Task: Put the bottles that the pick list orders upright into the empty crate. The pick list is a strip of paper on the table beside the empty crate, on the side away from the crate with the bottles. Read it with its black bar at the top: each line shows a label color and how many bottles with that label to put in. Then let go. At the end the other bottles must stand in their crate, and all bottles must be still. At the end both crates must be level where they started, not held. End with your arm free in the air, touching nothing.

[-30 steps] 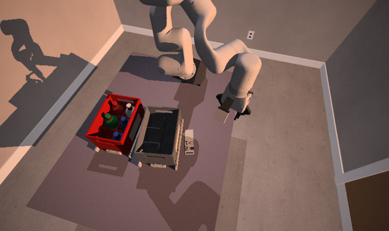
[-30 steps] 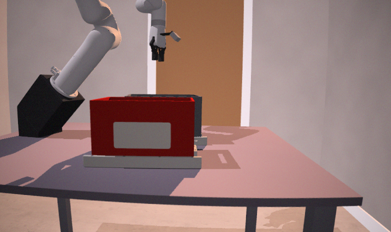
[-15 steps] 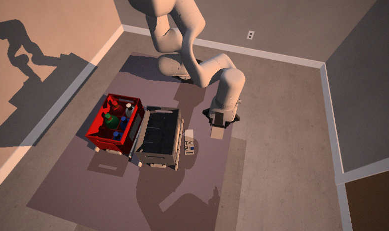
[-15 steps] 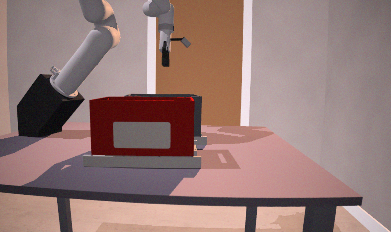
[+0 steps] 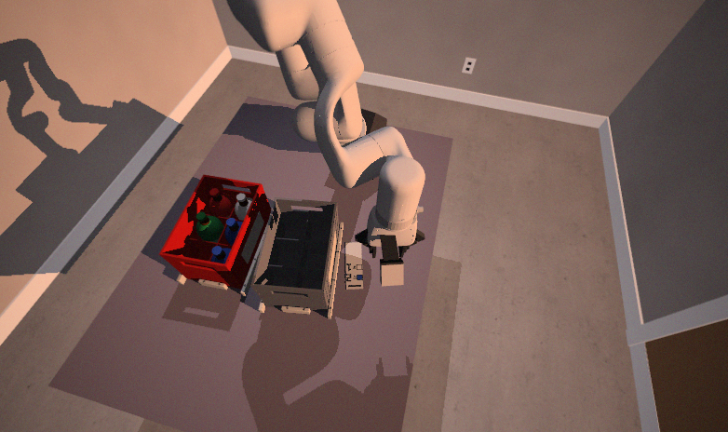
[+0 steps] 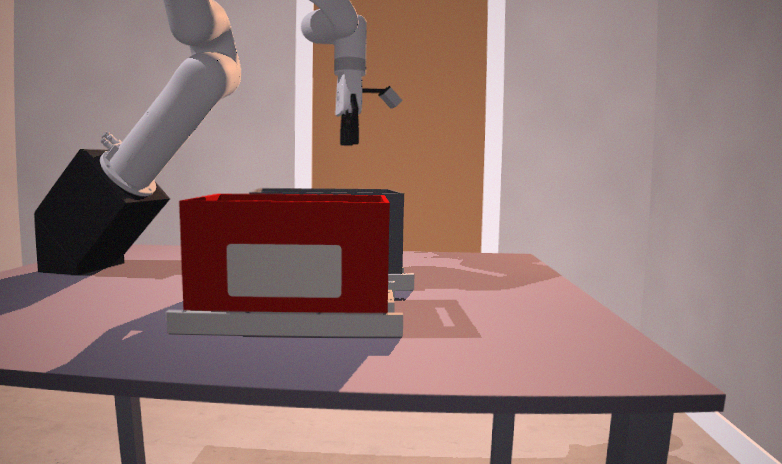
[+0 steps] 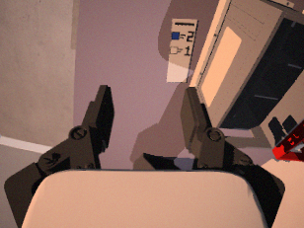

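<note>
The pick list (image 5: 353, 249) (image 7: 179, 73) lies beside the empty crate (image 5: 314, 299) (image 6: 395, 236) (image 7: 247, 25). In the wrist view, under its black bar, it reads blue 2, then white 1. The red crate (image 5: 187, 263) (image 6: 284, 221) (image 7: 282, 151) holds a red bottle (image 5: 220, 202), a white-capped bottle (image 5: 241, 206), a green bottle (image 5: 208, 229) and two blue-capped bottles (image 5: 231, 229) (image 5: 219, 253). Their labels are hidden. My gripper (image 5: 389, 251) (image 6: 349, 141) (image 7: 147, 100) is open with nothing between its fingers, high above the table, on the list's side away from the empty crate.
The crates stand side by side, with pale rails (image 5: 295, 310) (image 6: 284, 323) around their bases. The arm's black base (image 6: 94, 224) stands at the table's back edge. The table top (image 5: 141, 354) (image 6: 497, 357) carries shadows of arm and crates.
</note>
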Controlling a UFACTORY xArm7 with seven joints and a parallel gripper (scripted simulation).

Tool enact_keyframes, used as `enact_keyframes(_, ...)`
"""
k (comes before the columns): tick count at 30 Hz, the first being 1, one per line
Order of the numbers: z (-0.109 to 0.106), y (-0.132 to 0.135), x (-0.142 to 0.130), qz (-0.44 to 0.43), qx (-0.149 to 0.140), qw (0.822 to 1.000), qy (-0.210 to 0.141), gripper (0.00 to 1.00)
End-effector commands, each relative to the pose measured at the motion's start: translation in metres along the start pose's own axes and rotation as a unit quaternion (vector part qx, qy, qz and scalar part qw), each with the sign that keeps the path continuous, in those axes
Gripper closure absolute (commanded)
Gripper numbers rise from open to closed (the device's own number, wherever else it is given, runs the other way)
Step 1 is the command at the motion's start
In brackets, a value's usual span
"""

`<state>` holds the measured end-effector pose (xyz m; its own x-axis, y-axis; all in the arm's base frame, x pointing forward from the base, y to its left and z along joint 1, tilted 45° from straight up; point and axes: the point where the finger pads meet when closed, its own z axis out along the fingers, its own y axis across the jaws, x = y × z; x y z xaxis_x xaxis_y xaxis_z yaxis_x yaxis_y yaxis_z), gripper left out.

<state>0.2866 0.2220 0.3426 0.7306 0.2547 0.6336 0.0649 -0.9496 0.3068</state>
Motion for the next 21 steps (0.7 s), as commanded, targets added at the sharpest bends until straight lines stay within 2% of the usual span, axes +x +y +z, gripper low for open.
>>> enact_keyframes(1, 0.01, 0.017, 0.014, -0.003, 0.004, 1.0, 0.002, 0.35)
enact_keyframes(11, 0.033, 0.053, 0.04, -0.003, 0.003, 1.0, 0.002, 0.35)
enact_keyframes(21, 0.039, 0.063, 0.047, -0.003, 0.003, 1.0, 0.002, 0.35)
